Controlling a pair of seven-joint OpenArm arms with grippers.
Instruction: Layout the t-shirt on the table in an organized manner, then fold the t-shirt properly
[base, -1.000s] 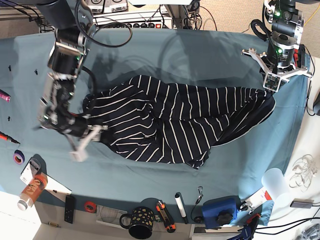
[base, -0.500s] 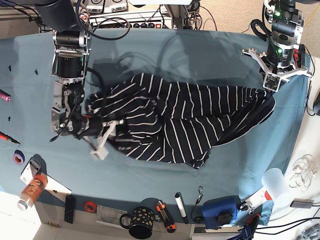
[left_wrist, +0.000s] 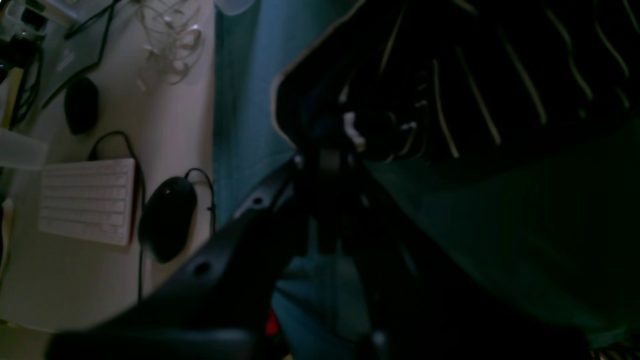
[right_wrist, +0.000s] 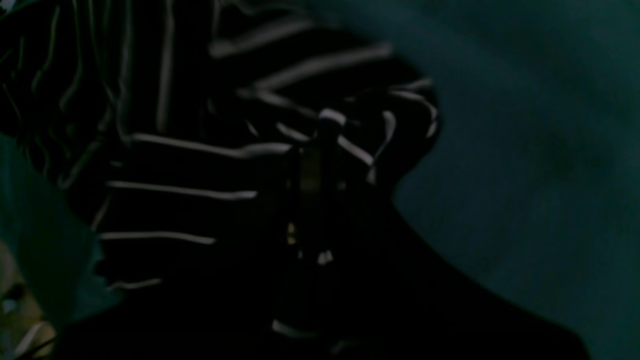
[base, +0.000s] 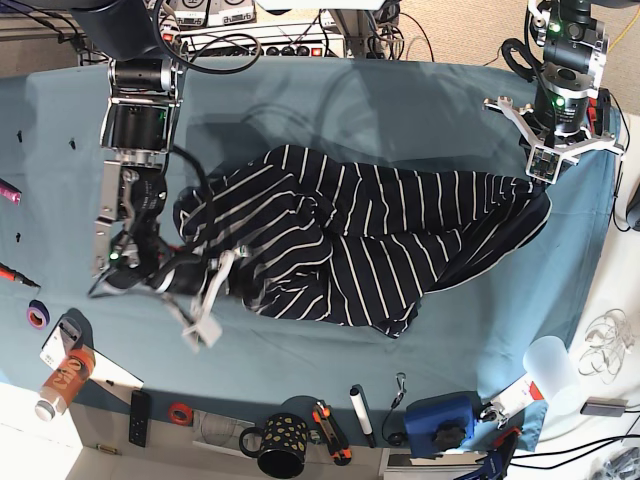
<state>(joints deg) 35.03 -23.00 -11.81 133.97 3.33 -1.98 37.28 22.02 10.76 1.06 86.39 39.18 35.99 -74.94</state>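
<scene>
Seen from the base camera overhead, the t-shirt (base: 360, 245), dark with thin white stripes, lies crumpled in the middle of the table (base: 420, 110), its long axis running side to side across the teal cloth. The left gripper (base: 541, 172) is clamped on the shirt's edge at the picture's right end; the right gripper (base: 222, 272) has its jaws closed on bunched fabric at the lower left end. Clutter lines the near edge: a spotted mug (base: 280, 445), a white marker (base: 361, 413), a blue case (base: 440, 420), a roll of tape (base: 180, 412) and a bottle (base: 62, 382). In the left wrist view, dim and dark, the closed jaws pinch the shirt's pale-trimmed edge (left_wrist: 300, 75) above the teal cloth; only here do a white keyboard (left_wrist: 87, 200) and a black mouse (left_wrist: 167, 217) show on a pale desk beside the table. The right wrist view is darker still: the closed jaws hold a fold of striped fabric (right_wrist: 325, 120), with bare teal cloth to the right.
</scene>
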